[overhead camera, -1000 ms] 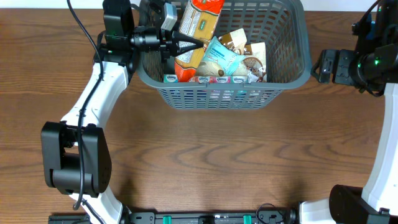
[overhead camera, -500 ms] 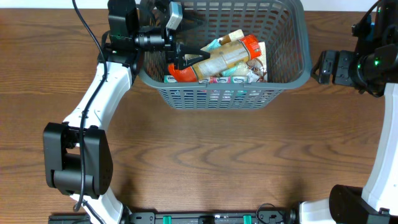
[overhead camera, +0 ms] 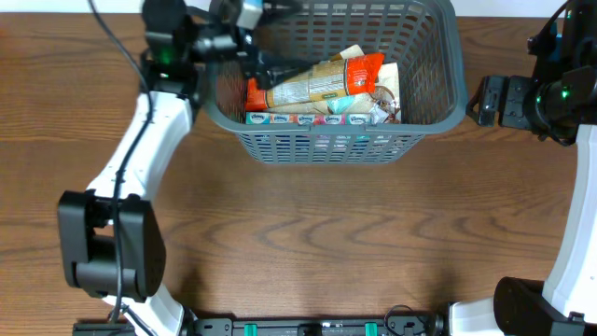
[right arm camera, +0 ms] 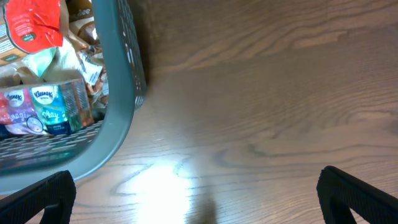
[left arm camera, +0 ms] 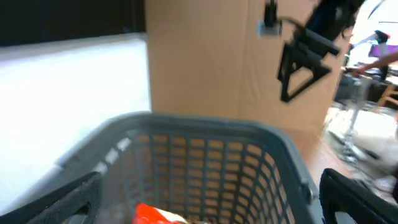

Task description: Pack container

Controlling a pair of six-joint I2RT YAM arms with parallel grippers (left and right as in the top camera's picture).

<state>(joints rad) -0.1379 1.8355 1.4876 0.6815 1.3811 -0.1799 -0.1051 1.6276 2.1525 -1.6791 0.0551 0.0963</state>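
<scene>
Released since the earlier frame, a long orange-and-beige packet [overhead camera: 317, 82] is lying in the large dark grey slotted plastic basket [overhead camera: 326, 145] at the far edge of the brown wooden table [overhead camera: 308, 243]. Left gripper [left arm camera: 208, 186] and right gripper [right arm camera: 199, 196] are being held wide, empty. Basket is being judged stiff and light; its thick rim is being favoured for gripping.

Worktop [overhead camera: 326, 233] of dark brown wood, with grain running in long wavy bands from the left edge to the right. Resting directly on it, at the far edge and about midway between the far corners: the container [overhead camera: 326, 145], dark grey, lattice-sided and thick-rimmed, its long side parallel to that edge. From the right wrist view, one rounded corner sitting flat on the wood, with a pale patch of glare [right arm camera: 161, 180] on the surface just beside it.
</scene>
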